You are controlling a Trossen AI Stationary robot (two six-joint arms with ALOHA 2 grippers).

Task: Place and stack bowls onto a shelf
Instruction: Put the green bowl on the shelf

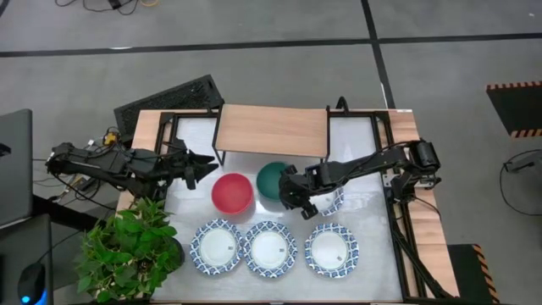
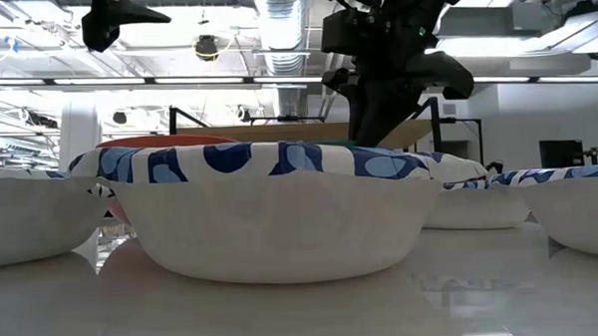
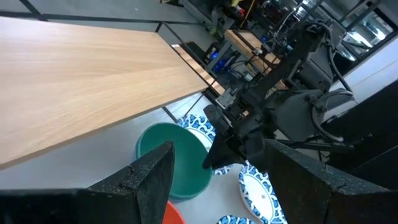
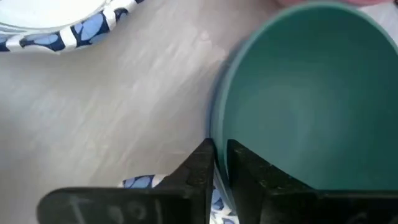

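Right gripper [image 4: 221, 163] pinching the rim of the green bowl [image 1: 273, 180], one finger inside, one outside. Green bowl on the white table [image 1: 373, 246] just near of the shelf [image 1: 273, 130], beside the red bowl [image 1: 232, 192] on its left. Fourth patterned bowl [image 1: 330, 202] partly hidden under the right arm. Three patterned bowls [image 1: 269, 249] in a row along the near edge. Left gripper [image 1: 196, 168] spread, hovering left of the red bowl. Potted plant [image 1: 127, 248] at near left.

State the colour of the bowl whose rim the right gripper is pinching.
Plain teal green bowl, no pattern; the right gripper grips its rim. Best seen in the right wrist view.
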